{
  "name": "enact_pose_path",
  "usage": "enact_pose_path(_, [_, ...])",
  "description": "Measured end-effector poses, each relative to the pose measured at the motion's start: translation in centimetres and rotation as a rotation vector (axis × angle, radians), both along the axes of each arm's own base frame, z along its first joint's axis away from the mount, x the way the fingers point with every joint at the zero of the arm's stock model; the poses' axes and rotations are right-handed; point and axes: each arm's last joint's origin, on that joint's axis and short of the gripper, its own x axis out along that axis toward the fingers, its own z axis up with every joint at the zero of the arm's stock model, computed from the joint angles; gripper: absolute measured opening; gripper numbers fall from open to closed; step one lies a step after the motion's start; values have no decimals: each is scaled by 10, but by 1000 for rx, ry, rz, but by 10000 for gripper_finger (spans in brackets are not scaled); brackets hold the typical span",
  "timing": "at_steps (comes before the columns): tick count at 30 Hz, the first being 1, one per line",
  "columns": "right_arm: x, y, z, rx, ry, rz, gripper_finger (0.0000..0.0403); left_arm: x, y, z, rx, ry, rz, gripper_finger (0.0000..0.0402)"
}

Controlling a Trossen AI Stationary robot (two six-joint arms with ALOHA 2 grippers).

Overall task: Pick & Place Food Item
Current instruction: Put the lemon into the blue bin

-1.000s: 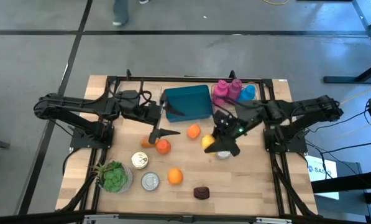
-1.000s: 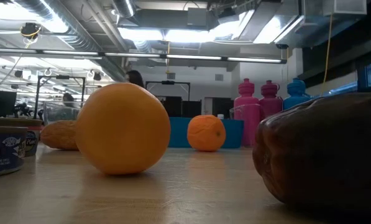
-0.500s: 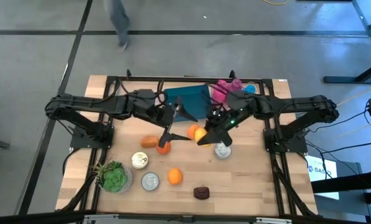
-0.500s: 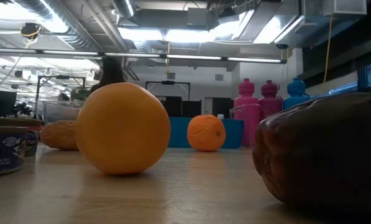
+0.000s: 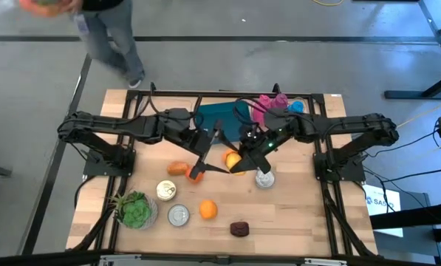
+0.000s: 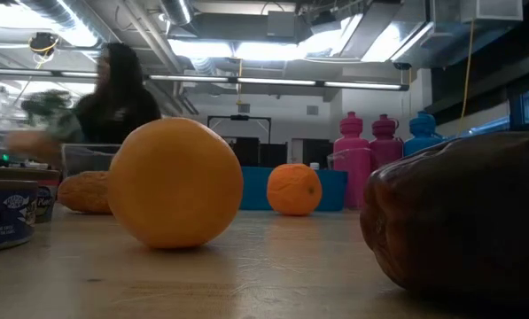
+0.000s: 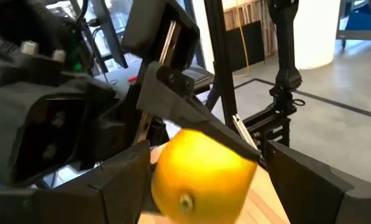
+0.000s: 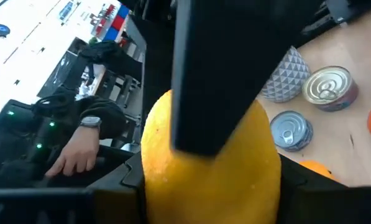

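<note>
Midair, right end effector (image 5: 238, 164) clamped on lemon (image 5: 236, 160).

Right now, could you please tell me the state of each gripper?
Left gripper: open around the lemon, not yet closed.
Right gripper: closed on the lemon, holding it above the table.

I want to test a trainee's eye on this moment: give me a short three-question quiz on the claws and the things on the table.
1. True or false: the right claw is shut on the lemon.
2. Pick one: the left claw is A) open, with a finger on either side of the lemon; B) shut on a can; C) parked off the table.
3. Fill in: beside the two pink bottles stands one ___ bottle.
Key: 1 true; 2 A; 3 blue.
</note>
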Motion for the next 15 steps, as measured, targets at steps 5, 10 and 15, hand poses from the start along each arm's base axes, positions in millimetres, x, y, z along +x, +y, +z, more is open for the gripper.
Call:
enact_pose_path(5, [7, 1, -1, 17, -35, 26, 180, 4, -3, -5, -3, 23, -44, 306])
enact_pose_path(10, [7, 1, 1, 16, -52, 27, 180, 3, -3, -3, -33, 21, -60, 297])
enact_pose_path(15, [7, 1, 1, 16, -61, 29, 180, 3, -4, -1, -61, 6, -115, 232])
